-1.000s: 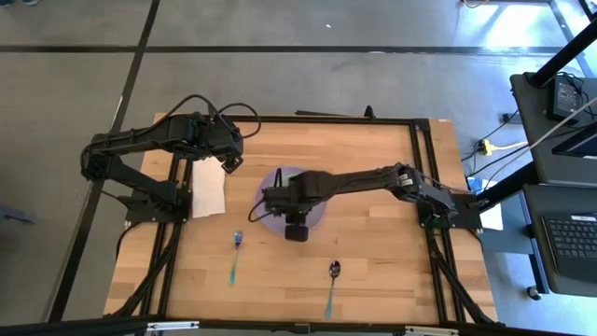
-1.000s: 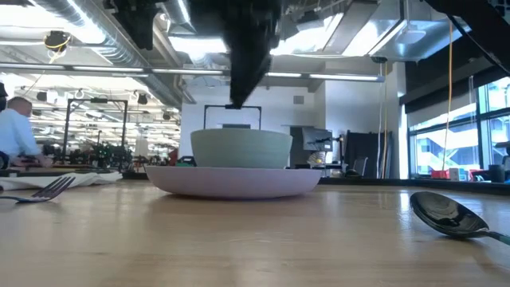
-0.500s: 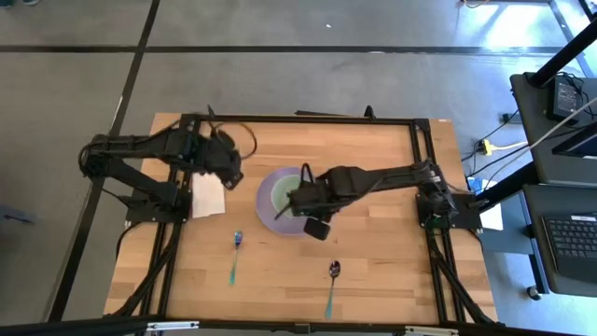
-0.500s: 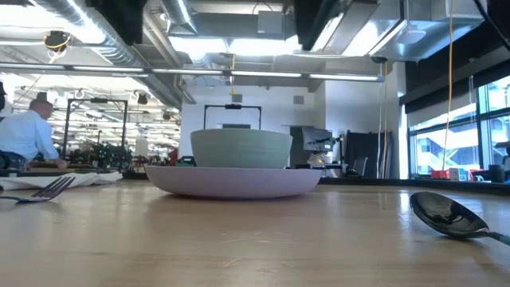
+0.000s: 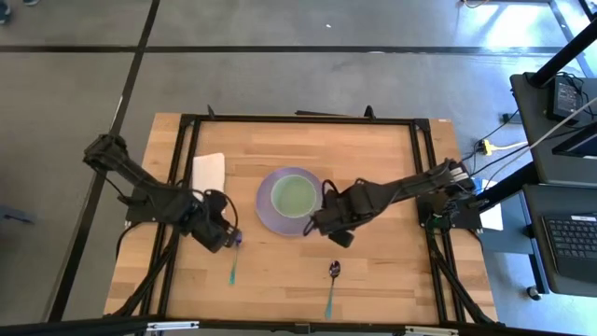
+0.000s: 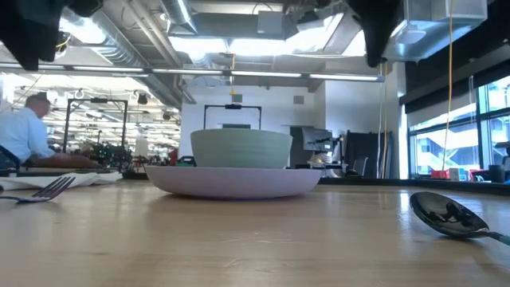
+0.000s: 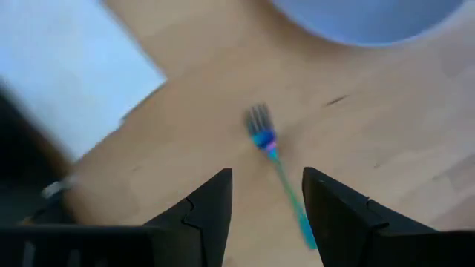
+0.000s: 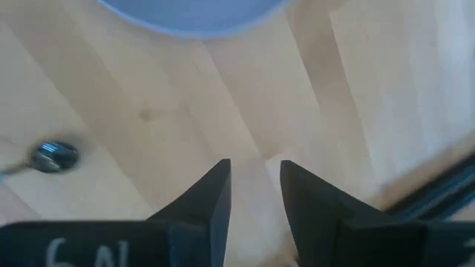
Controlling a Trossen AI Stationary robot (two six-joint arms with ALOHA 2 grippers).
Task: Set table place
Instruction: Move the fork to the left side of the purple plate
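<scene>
A pale green bowl point(image 5: 293, 195) stands in a purple plate point(image 5: 270, 213) in the middle of the wooden table point(image 5: 373, 149). A fork with a blue-green handle point(image 5: 234, 259) lies near and left of the plate. A spoon point(image 5: 332, 283) lies near and right of it. A white napkin point(image 5: 208, 169) lies flat to the plate's left. My left gripper point(image 5: 228, 239) is open above the fork's tines end; the fork point(image 7: 273, 157) shows between its fingers point(image 7: 267, 194) without touching them. My right gripper point(image 5: 317, 224) is open and empty beside the plate's near right rim point(image 8: 256, 185).
Black rails point(image 5: 298, 119) run along the table's edges. Bare wood lies to the plate's right and along the far edge. In the low view the bowl point(image 6: 241, 149), fork point(image 6: 44, 190) and spoon point(image 6: 448, 215) show, with a person point(image 6: 20, 135) in the room behind.
My left gripper has gone from above the napkin's far end toward the near edge and now stands over the fork. My right gripper has drawn back from over the bowl toward the right edge, off the plate. The bowl has stayed in the plate.
</scene>
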